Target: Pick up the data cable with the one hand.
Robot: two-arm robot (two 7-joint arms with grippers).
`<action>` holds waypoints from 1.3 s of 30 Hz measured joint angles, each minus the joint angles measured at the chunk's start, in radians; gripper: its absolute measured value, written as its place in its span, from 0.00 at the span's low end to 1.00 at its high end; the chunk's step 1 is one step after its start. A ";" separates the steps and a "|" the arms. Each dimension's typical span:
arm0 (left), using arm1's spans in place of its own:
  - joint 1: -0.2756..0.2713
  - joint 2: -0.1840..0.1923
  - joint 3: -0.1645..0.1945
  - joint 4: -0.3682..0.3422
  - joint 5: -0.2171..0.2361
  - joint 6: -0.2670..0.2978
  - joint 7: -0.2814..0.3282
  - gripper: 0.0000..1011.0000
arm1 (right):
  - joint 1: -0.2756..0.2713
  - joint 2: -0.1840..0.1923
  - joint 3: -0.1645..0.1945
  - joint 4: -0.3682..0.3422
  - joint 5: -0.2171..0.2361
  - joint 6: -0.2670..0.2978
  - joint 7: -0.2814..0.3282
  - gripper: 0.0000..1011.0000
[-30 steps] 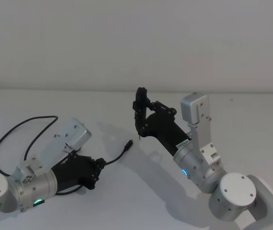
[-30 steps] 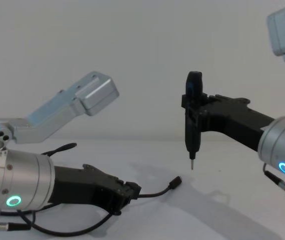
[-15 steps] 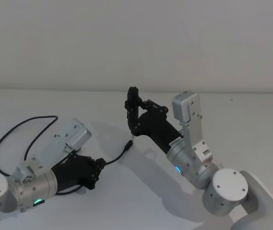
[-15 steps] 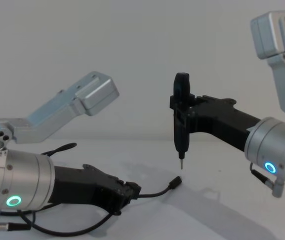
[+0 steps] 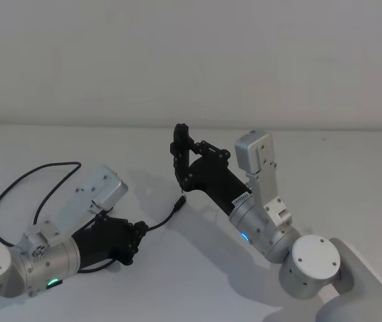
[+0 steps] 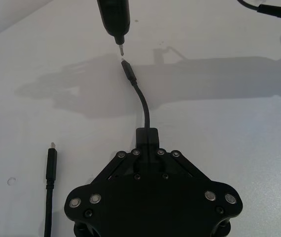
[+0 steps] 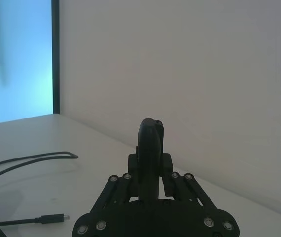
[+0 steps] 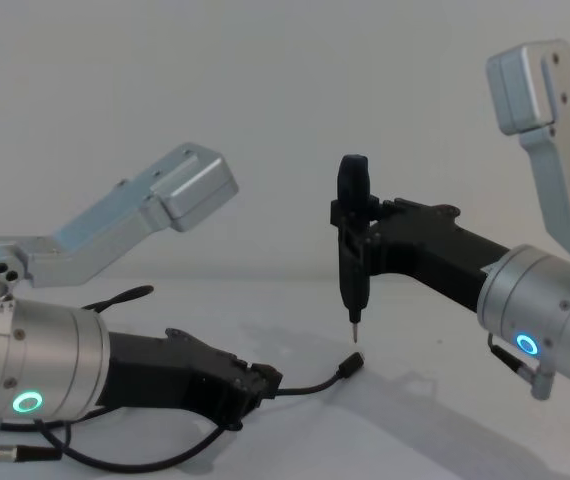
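The left gripper [image 5: 133, 236] lies low over the white table [image 5: 352, 174], its jaws closed on the data cable [image 5: 163, 220] a short way back from one plug. From between the jaws the cable curves forward and ends in that plug [image 8: 350, 365], which rests on the table just ahead of them; in the left wrist view the same stretch of cable [image 6: 143, 106] leaves the left gripper [image 6: 148, 139] and runs up to the plug. The rest of the cable trails back behind the jaws, past the arm, in a wide loop on the table, and its other plug [image 6: 51, 160] lies beside the gripper, apart from it. The right gripper [image 8: 357, 228] holds a black pen-shaped tool [image 8: 351, 255] upright, jaws closed on its body. The tool's metal tip [image 6: 121, 50] hangs just above the free plug, a small gap between them, well forward of the left jaws.
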 joint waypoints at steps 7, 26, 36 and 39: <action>0.000 0.000 0.000 0.000 0.000 0.000 0.000 0.02 | 0.015 -0.007 0.007 0.034 0.000 -0.016 0.015 0.27; 0.000 0.000 0.000 0.000 0.000 0.000 0.000 0.02 | 0.036 -0.015 0.027 0.103 0.003 -0.036 0.039 0.27; 0.000 0.000 0.000 0.000 0.000 0.000 0.000 0.02 | 0.032 -0.017 0.027 0.106 0.003 -0.037 0.046 0.27; 0.000 0.000 0.000 0.000 0.000 0.000 0.000 0.02 | 0.030 -0.017 0.026 0.103 0.003 -0.037 0.046 0.27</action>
